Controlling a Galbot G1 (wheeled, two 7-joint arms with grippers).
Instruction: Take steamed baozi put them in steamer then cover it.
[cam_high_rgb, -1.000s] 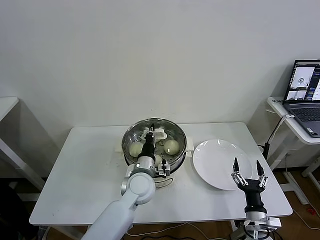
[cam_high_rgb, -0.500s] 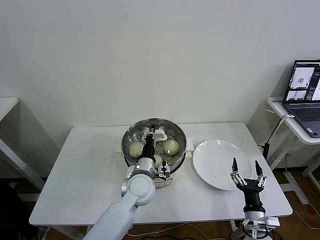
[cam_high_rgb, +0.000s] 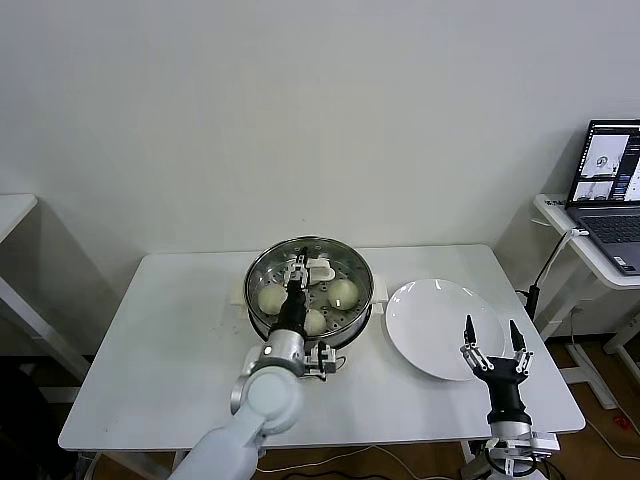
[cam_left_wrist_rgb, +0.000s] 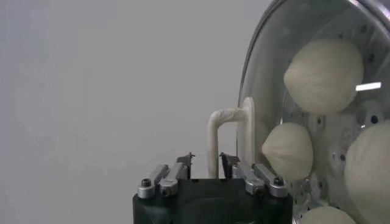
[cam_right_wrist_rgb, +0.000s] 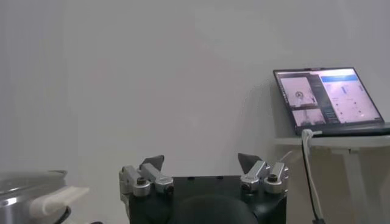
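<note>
The steamer (cam_high_rgb: 308, 290) stands mid-table with the glass cover (cam_high_rgb: 330, 255) lying on it. Three baozi (cam_high_rgb: 343, 292) show through the glass in the head view; the left wrist view shows several (cam_left_wrist_rgb: 323, 73). My left gripper (cam_high_rgb: 297, 270) is at the cover's white handle (cam_high_rgb: 318, 268). In the left wrist view one leg of the handle (cam_left_wrist_rgb: 213, 131) stands between the left gripper's (cam_left_wrist_rgb: 207, 159) tips, which are about half open, with a gap beside the handle. My right gripper (cam_high_rgb: 493, 335) is open and empty, held level well above the table near the white plate (cam_high_rgb: 440, 315).
The plate sits empty to the right of the steamer. A laptop (cam_high_rgb: 610, 170) stands on a side table at the far right, also in the right wrist view (cam_right_wrist_rgb: 329, 97). The steamer's edge (cam_right_wrist_rgb: 24, 182) shows in that view too.
My left arm has drawn back and down a little toward the table's front, the gripper staying at the cover's handle. The right gripper has barely moved.
</note>
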